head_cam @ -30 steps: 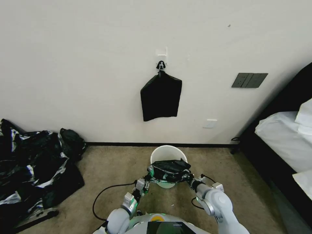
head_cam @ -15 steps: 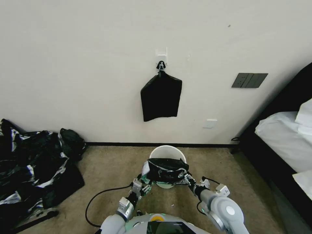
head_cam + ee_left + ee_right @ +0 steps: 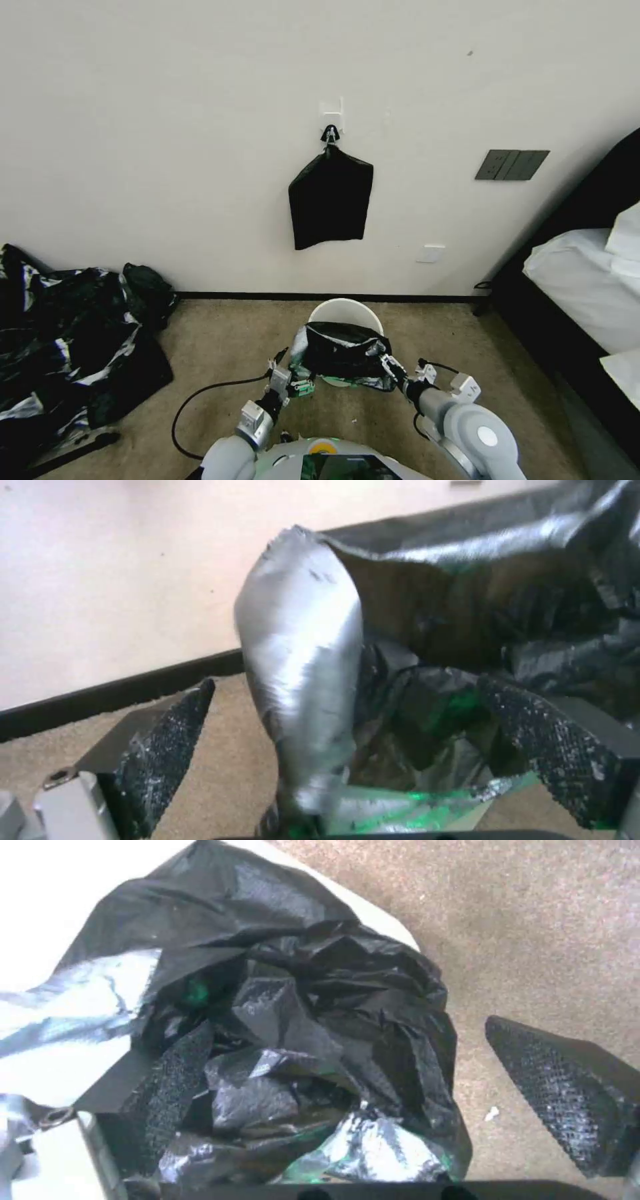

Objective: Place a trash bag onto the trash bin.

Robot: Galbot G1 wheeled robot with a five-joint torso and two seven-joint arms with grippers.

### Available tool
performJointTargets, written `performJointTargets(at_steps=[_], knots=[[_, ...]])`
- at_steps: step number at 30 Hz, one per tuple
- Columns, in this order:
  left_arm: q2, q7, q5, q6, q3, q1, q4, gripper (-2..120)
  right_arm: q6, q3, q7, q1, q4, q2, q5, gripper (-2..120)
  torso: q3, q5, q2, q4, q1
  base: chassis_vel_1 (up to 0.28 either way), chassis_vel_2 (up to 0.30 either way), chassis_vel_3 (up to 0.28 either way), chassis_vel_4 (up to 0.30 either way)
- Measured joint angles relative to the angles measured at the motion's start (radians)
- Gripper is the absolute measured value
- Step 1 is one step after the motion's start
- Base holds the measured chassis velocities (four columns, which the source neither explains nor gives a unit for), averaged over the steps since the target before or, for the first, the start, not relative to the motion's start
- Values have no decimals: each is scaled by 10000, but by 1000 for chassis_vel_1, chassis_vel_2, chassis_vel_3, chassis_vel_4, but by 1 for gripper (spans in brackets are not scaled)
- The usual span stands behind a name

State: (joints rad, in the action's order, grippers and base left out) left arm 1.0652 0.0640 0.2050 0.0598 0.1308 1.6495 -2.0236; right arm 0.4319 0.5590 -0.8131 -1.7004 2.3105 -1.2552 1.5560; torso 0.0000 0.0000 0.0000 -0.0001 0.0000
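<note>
Fingers of left gripper [image 3: 360, 760] and right gripper [image 3: 373, 1090] stand apart around thin glossy black plastic trash bag [image 3: 343, 350], draped over round cream-white plastic trash bin [image 3: 345, 309]. Film is light, limp, slippery; grip at mouth hem.

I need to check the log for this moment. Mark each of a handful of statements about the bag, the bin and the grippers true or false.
1. The trash bag lies loose between the left gripper and the right gripper, over the near side of the trash bin. True.
2. The trash bin lies tipped on its side. False: it stands upright on the carpet by the wall.
3. A flat black bundle hangs on the wall above the bin. True.
4. The right gripper's jaws are shut tight. False: they stand wide apart.
5. A heap of black plastic lies on the robot's right. False: the heap lies on its left.
</note>
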Motion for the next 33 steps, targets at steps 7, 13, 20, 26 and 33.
performJointTargets(at_steps=[7, 13, 20, 26, 33], knots=[[-80, 84, 414, -333, 191, 86, -511, 100, 110, -22, 106, -84, 357, 107, -573, 100, 0, 1, 0, 1, 0, 0, 0, 0, 0], [-397, 217, 890, -800, 340, -144, -1068, 100, 690, 342, 2341, -370, 344, 614, -1806, 100, 0, 1, 0, 0, 0, 0, 0, 0, 0], [-865, 220, 1710, -1571, 494, -714, -1666, 100, 992, 696, 3782, -267, 280, 1333, -3353, 100, 1, 0, 0, 1, 0, 0, 0, 0, 0], [-1022, 462, 2676, -2384, 1040, -966, -2461, 100, 898, 1553, 6145, -15, 214, 2009, -4687, 100, 0, 0, 0, 1, 0, 0, 0, 0, 0], [-1150, 579, 3087, -2679, 1682, -877, -3080, 100, 1005, 2282, 7488, 855, -136, 2569, -4912, 100, 0, 2, 0, 3, 1, 0, 0, 0, 0]])
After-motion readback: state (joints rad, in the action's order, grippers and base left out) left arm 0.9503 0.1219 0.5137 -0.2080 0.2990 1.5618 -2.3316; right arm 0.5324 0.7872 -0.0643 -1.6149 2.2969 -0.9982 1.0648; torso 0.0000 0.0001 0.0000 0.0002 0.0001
